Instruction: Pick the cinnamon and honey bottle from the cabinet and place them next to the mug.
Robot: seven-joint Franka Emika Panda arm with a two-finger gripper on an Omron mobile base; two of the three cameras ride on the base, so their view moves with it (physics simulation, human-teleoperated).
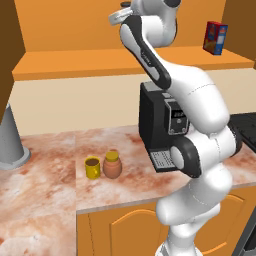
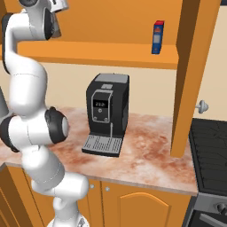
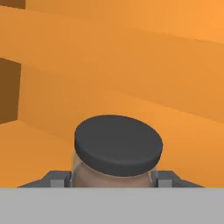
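With its two fingers (image 3: 57, 178) pressing either side of the cinnamon (image 3: 117, 151) up in the cabinet (image 1: 90, 62), the end effector (image 3: 114, 180) is risking a slip while carrying it toward the mug (image 1: 92, 167) beside the honey bottle (image 1: 112, 164).

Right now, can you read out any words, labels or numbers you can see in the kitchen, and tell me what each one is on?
None can be read.
Coffee machine: its small display shows pale marks, too small to read.
Red and blue box on the cabinet shelf: printed front, too blurred to read.
Cinnamon, honey bottle, mug: no lettering visible.
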